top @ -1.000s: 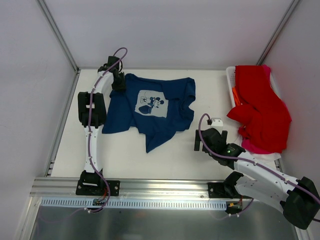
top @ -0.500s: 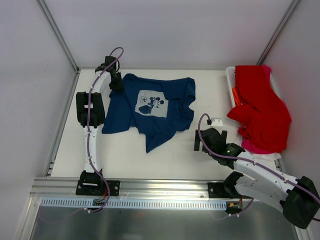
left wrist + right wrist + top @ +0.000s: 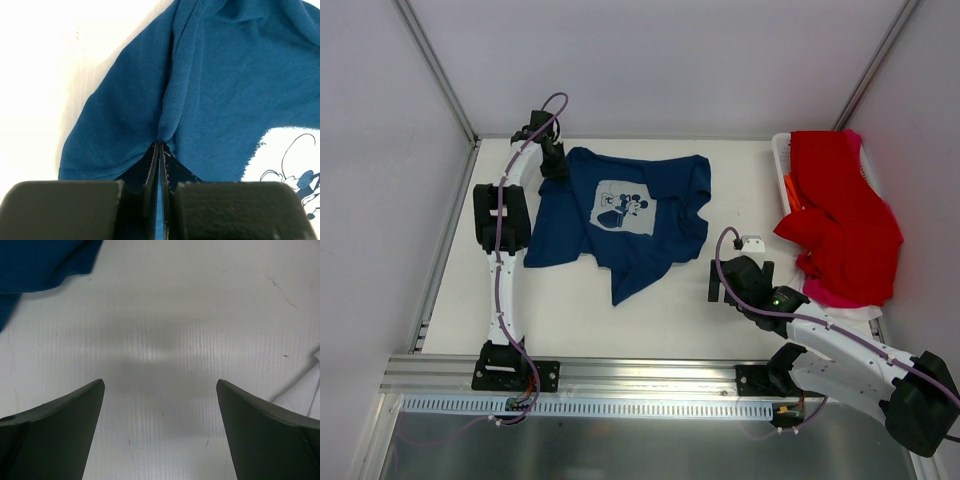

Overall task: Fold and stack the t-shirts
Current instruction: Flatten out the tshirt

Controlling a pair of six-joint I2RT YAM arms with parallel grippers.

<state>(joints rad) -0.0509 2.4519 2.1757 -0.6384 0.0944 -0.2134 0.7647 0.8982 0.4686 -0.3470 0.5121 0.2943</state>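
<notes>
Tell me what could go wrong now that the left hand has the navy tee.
The left hand pinches only a thin fold of the navy tee near its edge, so it may slip out on a pull. The right hand is open over bare table; pulling one-handed could drag the crumpled tee rather than flatten it.

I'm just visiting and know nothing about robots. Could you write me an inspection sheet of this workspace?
Surface: white table, faint scuffs.
Job's things: navy t-shirt lying unfolded, print up; red t-shirt heaped over pink cloth, right side.
Clutter: white basket under the red heap.
Grippers: left gripper, jaws shut on a fold of the navy t-shirt; right gripper, jaws open above bare table.
Cables: purple cable along each arm, no snag seen.
Surroundings: white walls, metal frame posts.
</notes>
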